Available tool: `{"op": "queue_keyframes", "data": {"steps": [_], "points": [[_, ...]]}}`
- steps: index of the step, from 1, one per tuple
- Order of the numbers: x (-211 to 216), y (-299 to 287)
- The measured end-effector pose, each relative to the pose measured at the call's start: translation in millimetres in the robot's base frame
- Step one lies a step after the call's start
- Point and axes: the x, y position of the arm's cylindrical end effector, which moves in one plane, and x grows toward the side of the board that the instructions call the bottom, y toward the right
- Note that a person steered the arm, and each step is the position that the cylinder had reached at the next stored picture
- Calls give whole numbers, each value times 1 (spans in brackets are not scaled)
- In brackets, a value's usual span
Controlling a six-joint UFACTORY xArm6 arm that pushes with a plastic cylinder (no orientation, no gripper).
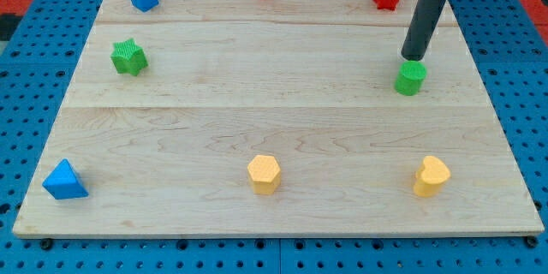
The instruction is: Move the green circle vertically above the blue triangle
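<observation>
The small green round plastic block point(411, 78) looks light, hard and easy to slide on the wooden desk point(257, 120). My tip point(414, 56) sits just above it, maybe touching. There is no claw, so push its right side toward the blue plastic triangle block point(65, 181).

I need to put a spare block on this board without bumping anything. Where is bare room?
The wide middle band is free, between the green star block and the green circle block. So are the gaps around the yellow hexagon block. It is crowded at the view's right, where my tip touches the green circle's upper edge.
</observation>
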Motion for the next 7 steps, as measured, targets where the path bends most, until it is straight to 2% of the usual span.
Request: {"op": "queue_keyframes", "data": {"steps": [3, 5, 6, 7], "points": [[0, 4], [1, 74], [14, 65], [23, 7]]}}
